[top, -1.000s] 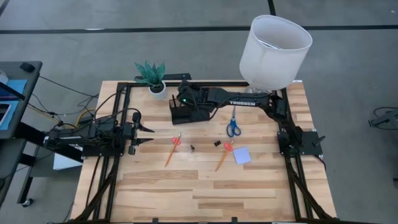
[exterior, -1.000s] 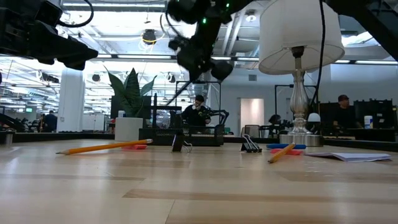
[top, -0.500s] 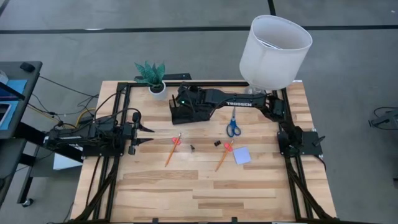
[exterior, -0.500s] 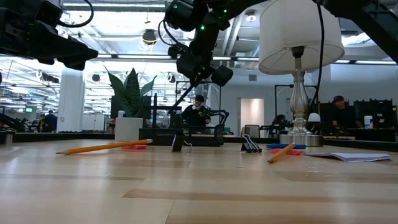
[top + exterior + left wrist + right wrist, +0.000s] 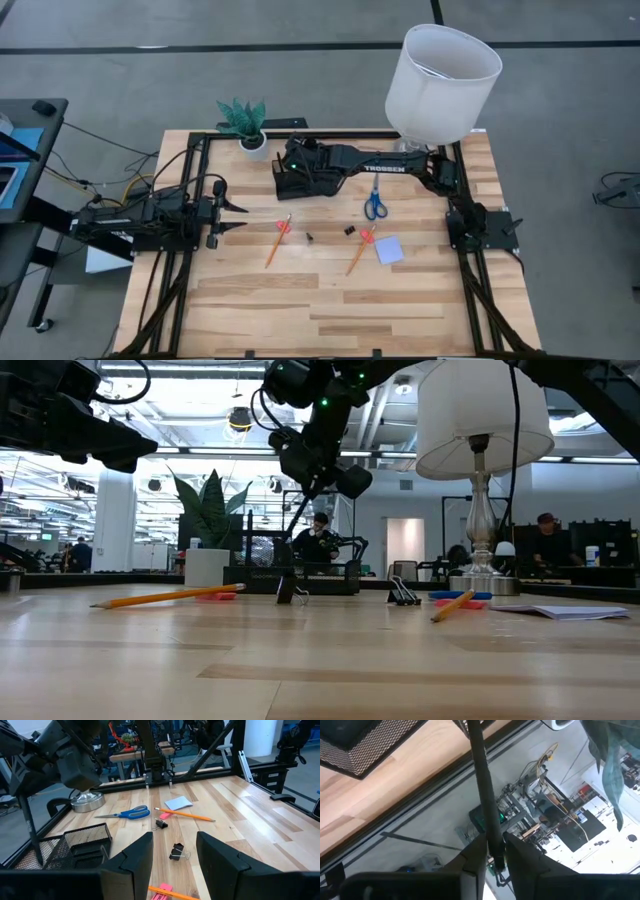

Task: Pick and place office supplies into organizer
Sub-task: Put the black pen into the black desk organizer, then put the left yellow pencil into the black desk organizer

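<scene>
Over the organizer (image 5: 290, 182), the right tool (image 5: 492, 855) pinches a black pen (image 5: 482, 795), while the left tool (image 5: 172, 852) hangs spread above the tabletop (image 5: 330, 300).

Brand on right arm (image 5: 385, 166): "TROSSEN", white capitals along the dark forearm link, read in the high view; small there, so the lettering is only just legible.
Other arm, table, supplies, organizer: no readable text in any view.
Room behind the table: signs and screens too small or blurred to read.
</scene>
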